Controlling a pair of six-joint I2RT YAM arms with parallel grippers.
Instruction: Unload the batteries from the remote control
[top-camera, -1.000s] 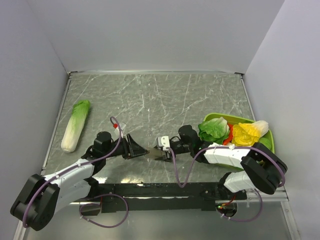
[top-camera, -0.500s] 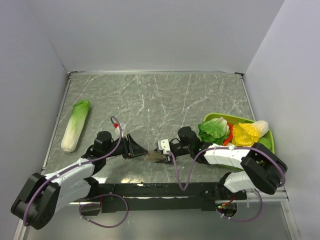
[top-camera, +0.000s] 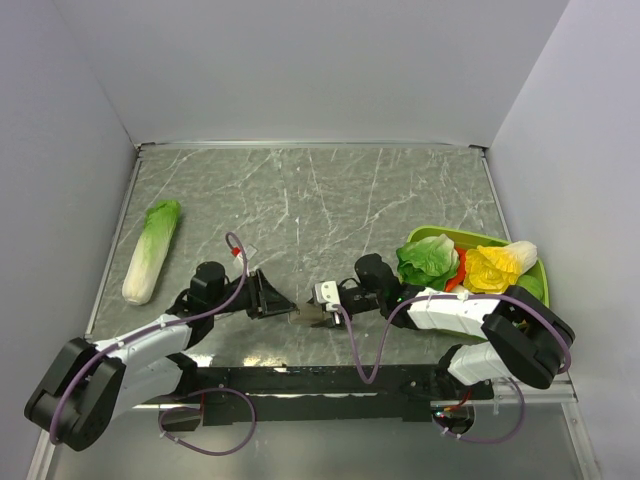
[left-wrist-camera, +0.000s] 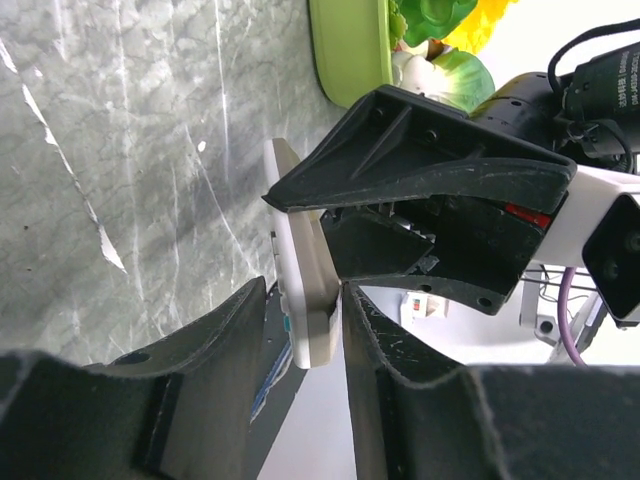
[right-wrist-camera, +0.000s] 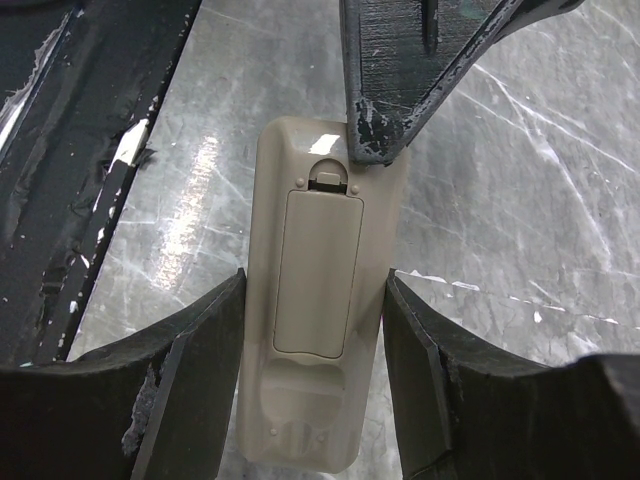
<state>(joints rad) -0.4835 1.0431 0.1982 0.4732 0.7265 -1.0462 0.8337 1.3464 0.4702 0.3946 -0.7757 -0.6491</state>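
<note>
The remote control (right-wrist-camera: 315, 300) shows its grey-tan back, with the battery cover (right-wrist-camera: 318, 270) closed, so the batteries are hidden. My right gripper (right-wrist-camera: 313, 285) is shut on the remote's sides and holds it just above the table, near the front middle (top-camera: 325, 316). My left gripper (left-wrist-camera: 305, 292) is open around the remote's other end (left-wrist-camera: 305, 260). One of its fingers (right-wrist-camera: 385, 110) touches the back beside the cover latch (right-wrist-camera: 330, 177), and the other stands off the button face. In the top view the left gripper (top-camera: 283, 305) meets the remote (top-camera: 303, 314) from the left.
A long pale-green cabbage (top-camera: 150, 250) lies at the left. A green tray (top-camera: 533, 262) with lettuce (top-camera: 428, 260) and a yellow vegetable (top-camera: 495, 268) sits at the right, close behind the right arm. The black base rail (top-camera: 320, 380) runs along the near edge.
The right gripper with the remote has shifted slightly toward the near edge and the left. The left gripper has edged in, so the two meet more closely.
</note>
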